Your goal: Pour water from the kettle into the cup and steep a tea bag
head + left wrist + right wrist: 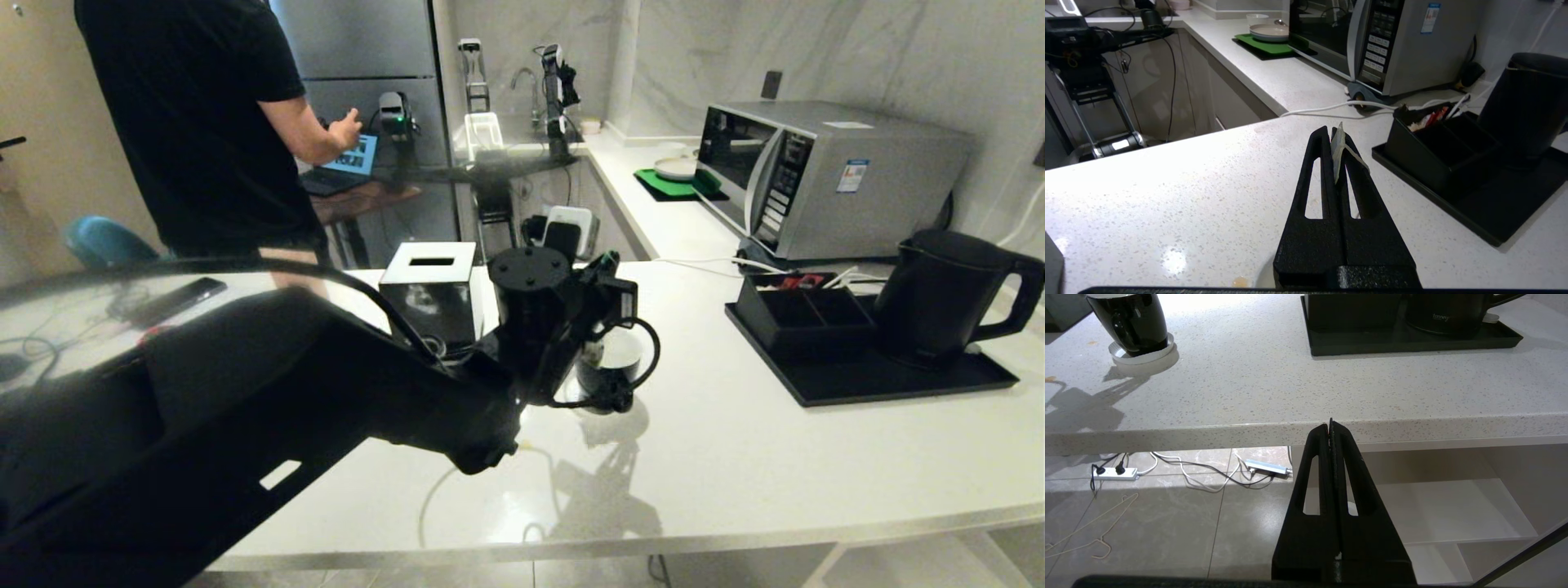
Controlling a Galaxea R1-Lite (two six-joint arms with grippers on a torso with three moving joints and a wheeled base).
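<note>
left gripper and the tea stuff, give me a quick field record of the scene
left gripper: shut on tea bag, over the counter beside the cup
right gripper: shut, empty, parked below the counter edge
cup: upright on a coaster
kettle: upright on black tray, untouched
organizer box: on same tray, left of kettle
person: at a laptop in the background

**Speckled stone, matt black**

The tabletop (1167, 196) was pale speckled stone, polished and reflective. The kettle (939, 294) looked matt black, the cup (1128, 320) glossy black. The microwave (849, 180) showed brushed metal; the left tool (1336, 134) rough, grainy plastic.
</note>
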